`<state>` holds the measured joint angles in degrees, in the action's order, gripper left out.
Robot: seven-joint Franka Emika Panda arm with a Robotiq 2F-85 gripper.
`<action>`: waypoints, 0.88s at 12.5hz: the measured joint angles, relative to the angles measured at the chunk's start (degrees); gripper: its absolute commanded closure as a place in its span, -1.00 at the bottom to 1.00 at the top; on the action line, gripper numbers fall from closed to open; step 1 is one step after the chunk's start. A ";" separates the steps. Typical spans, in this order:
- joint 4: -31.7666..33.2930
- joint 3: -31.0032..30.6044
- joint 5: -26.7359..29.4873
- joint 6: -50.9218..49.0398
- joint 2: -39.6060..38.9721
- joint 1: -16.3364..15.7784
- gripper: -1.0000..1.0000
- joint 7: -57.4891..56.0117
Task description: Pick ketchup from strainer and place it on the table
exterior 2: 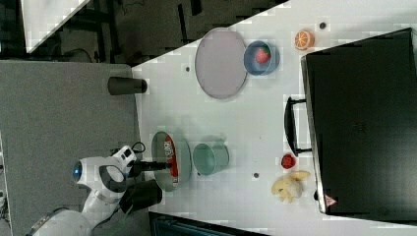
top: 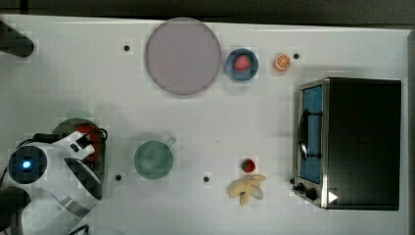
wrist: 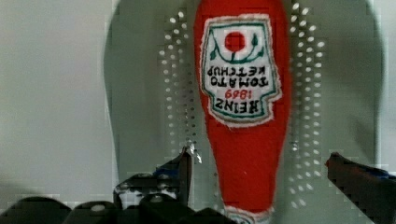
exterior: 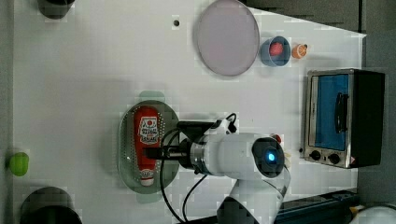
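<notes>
The ketchup (wrist: 245,140) lies flat in the pale green strainer (wrist: 140,93), a red bottle with its white label facing up. My gripper (wrist: 261,179) is open and straddles the bottle's narrow end, one fingertip (wrist: 187,163) on each side with a gap to the red plastic. In the left view the ketchup (exterior: 147,135) lies along the strainer (exterior: 125,154), with the gripper (exterior: 152,152) over its lower half. The top view has the ketchup (top: 93,136) and strainer (top: 66,128) partly hidden under my wrist. The white table (top: 220,127) surrounds them.
A green cup (top: 153,159) stands just beside the strainer. Farther off are a greyish plate (top: 183,56), a blue bowl (top: 242,64) holding a strawberry, an orange slice (top: 282,62), a small strawberry (top: 248,165), a banana (top: 247,188) and a toaster oven (top: 350,143).
</notes>
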<state>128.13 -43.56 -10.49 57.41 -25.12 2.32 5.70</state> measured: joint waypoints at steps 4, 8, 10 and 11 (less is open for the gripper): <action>0.34 2.35 -5.97 3.58 -4.78 -1.01 -1.00 2.79; -1.79 5.79 -9.08 4.48 -9.60 -2.87 -0.18 3.15; -3.92 6.55 -8.87 4.59 -11.72 -3.48 -0.13 3.36; -5.04 7.05 -9.13 4.59 -12.09 -4.11 -0.13 3.45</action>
<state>123.10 -36.51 -19.63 62.00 -37.21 -1.79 9.15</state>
